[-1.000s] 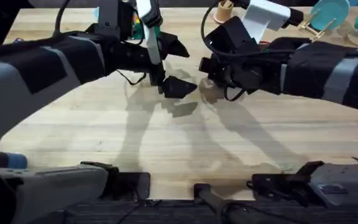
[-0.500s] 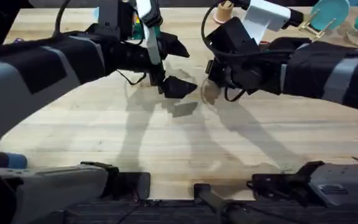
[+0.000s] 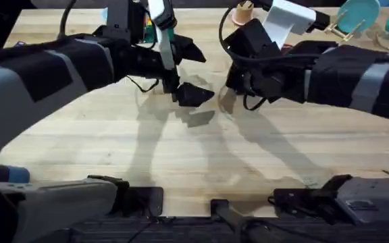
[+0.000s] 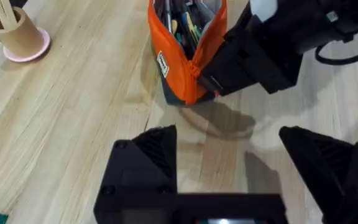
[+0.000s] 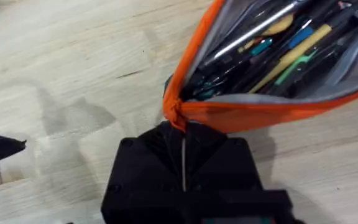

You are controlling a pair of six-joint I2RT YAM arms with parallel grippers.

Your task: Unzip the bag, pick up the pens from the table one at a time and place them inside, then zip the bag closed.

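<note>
The bag (image 4: 188, 50) stands on the table (image 3: 201, 155) with its zipper drawn back. Through my right wrist camera I look straight into its gaping mouth (image 5: 272, 56): grey lining and a jumble of pens and other writing sticks, yellow, blue, green and silver among them. I cannot pick out which of these are the two pens of the task. From overhead the bag is hidden behind the arms; it sits toward the far edge of the table, about midway along it.

My right gripper (image 5: 182, 134) is at the bag's near end, its two black fingers pressed together with only a thin seam between them, pinching the orange fabric where the zipper seams meet. In the left wrist view the same gripper (image 4: 229, 65) shows as a dark block butted against the bag's end.

My left gripper (image 4: 229, 149) hangs over bare wood just short of the bag, its fingers spread wide and holding nothing. From overhead it (image 3: 181, 91) sits near the right gripper (image 3: 231, 84), the two apart.

A tan cup (image 4: 17, 31) holding pale sticks stands on a pink coaster well to one side of the bag.
</note>
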